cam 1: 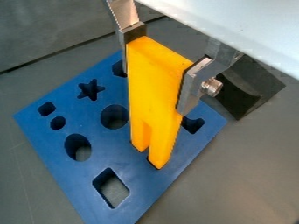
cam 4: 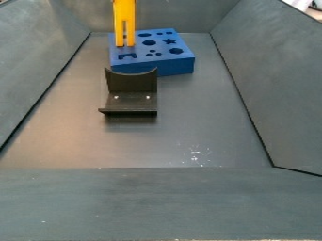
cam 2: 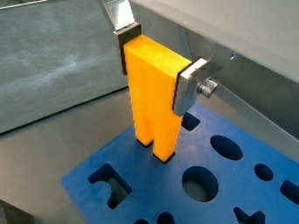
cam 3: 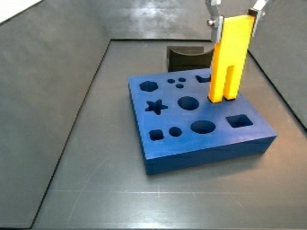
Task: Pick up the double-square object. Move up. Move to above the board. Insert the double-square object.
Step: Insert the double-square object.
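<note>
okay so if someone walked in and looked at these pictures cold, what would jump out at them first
Most striking is the double-square object, a bright yellow bar held upright in the gripper, its two-pronged lower end just over the board's top near one edge. Next is the board itself, a thick blue block with dark star, circle and square cut-outs, in the middle of the grey floor. Beside it stands the dark fixture.

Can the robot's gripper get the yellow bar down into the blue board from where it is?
Probably yes. The gripper hangs over the blue board with its fingers clamped on the yellow bar, which is upright with its prongs near the board's top. Nothing lies between them, though the exact hole is hard to tell.
</note>
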Robot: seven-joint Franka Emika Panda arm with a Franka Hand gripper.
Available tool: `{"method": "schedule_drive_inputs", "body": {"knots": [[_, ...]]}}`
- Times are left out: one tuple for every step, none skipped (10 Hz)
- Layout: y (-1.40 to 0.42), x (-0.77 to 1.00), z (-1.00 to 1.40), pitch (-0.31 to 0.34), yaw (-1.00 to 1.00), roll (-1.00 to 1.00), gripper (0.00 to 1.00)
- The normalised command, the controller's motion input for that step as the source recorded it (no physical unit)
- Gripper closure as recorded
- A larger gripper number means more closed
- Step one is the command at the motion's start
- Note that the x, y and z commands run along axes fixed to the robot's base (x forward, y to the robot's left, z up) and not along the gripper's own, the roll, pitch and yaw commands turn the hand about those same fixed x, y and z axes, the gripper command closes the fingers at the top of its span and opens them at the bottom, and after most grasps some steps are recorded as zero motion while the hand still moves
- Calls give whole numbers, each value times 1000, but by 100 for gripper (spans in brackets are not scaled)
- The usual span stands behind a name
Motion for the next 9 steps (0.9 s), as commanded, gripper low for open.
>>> {"method": "schedule_drive_inputs", "body": {"knots": [[0, 0, -203, 0, 0, 71, 100], [0, 0, -229, 0, 0, 76, 100], [0, 31, -266, 0, 0, 84, 100], [-29, 69, -357, 0, 0, 130, 100], [-140, 134, -674, 0, 0, 274, 100], [-217, 114, -697, -6, 17, 311, 100], [-220, 117, -674, -3, 11, 323, 100], [0, 0, -103, -3, 0, 71, 100], [0, 0, 0, 9, 0, 0, 100]]}}
